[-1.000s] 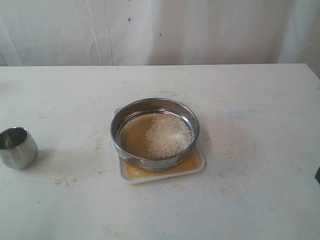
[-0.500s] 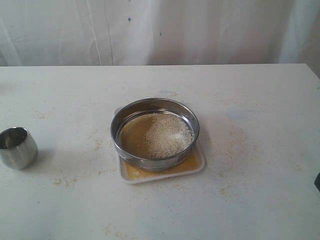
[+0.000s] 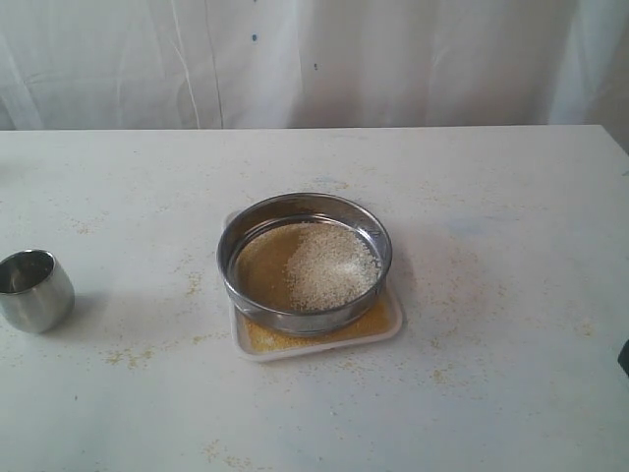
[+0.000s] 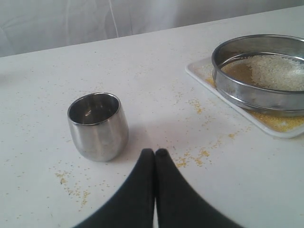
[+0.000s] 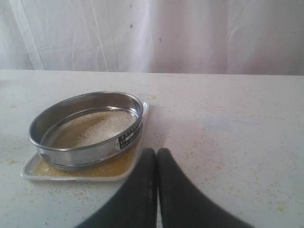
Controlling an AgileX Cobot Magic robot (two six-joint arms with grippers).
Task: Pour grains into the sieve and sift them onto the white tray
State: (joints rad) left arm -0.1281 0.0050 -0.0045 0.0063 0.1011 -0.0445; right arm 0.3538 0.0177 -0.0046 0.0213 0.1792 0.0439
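The steel sieve [image 3: 305, 261] rests on the white tray [image 3: 390, 327] in the middle of the table. Pale grains [image 3: 329, 267] lie heaped on its mesh, and yellow meal [image 3: 270, 341] covers the tray under it. In the right wrist view the sieve [image 5: 85, 128] shows its dark label, and the tray [image 5: 71, 175] lies beneath it. My right gripper [image 5: 156, 151] is shut and empty, a short way from the tray's corner. My left gripper [image 4: 155, 152] is also shut and empty, near the steel cup. Only a bit of my right gripper shows in the exterior view.
A small rounded steel cup [image 3: 34, 289] stands upright at the table's left, apparently empty; the left wrist view shows this cup [image 4: 98, 125] too. Yellowish specks [image 3: 133, 354] are scattered over the table. A white curtain [image 3: 314, 59] hangs behind.
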